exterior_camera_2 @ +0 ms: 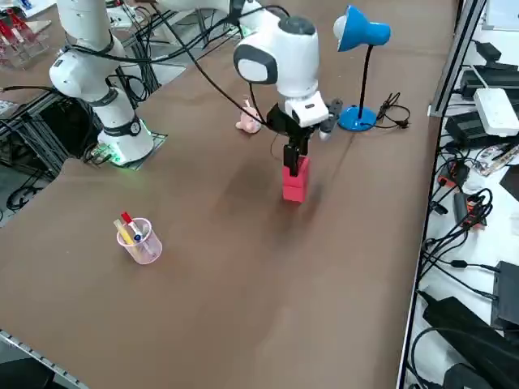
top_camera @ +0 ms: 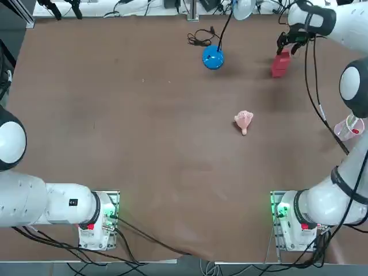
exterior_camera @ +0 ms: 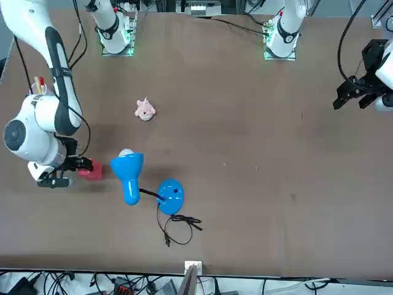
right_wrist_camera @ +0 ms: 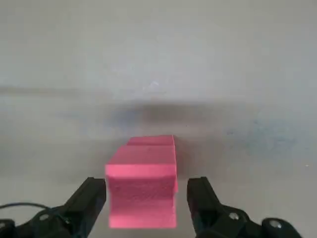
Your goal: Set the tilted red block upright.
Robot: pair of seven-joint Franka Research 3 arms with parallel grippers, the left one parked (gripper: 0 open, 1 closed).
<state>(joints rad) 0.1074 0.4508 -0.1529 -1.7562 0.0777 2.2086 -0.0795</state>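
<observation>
In the front view, the black pincer [exterior_camera: 66,174] covers part of the red block [exterior_camera: 92,171], and its fingertips are hard to tell apart from the dark parts around them. From the right side, the block's upper end is partly hidden behind the pincer. The overhead picture's right edge cuts off part of the right arm [top_camera: 333,204]. What the pink cup [top_camera: 348,127] holds is too small to tell fully there.

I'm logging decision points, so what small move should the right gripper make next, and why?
Probably draw the right gripper straight back from the red block: its fingers stand open on either side, and backing off along them should avoid nudging it.
</observation>
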